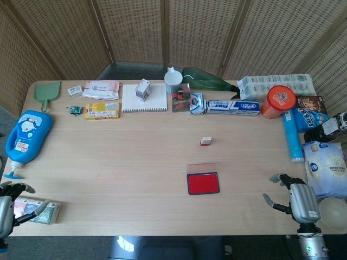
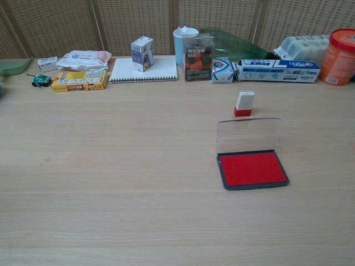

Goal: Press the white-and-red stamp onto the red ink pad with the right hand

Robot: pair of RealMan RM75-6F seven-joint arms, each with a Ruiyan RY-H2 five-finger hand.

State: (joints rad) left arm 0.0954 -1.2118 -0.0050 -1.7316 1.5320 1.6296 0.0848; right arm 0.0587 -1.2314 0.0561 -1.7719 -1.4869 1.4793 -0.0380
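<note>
Right hand (image 1: 297, 201) rests at the table's (image 1: 108, 179) near right edge, fingers spread, holding nothing. Left hand (image 1: 10, 201) sits at the near left corner, also empty, beside a pastel-coloured box. Stamp (image 2: 244, 103) stands upright just behind the ink pad (image 2: 253, 169), whose clear lid (image 2: 247, 134) is raised.

Bright, even daylight — soft shadows, both views sharp.
</note>
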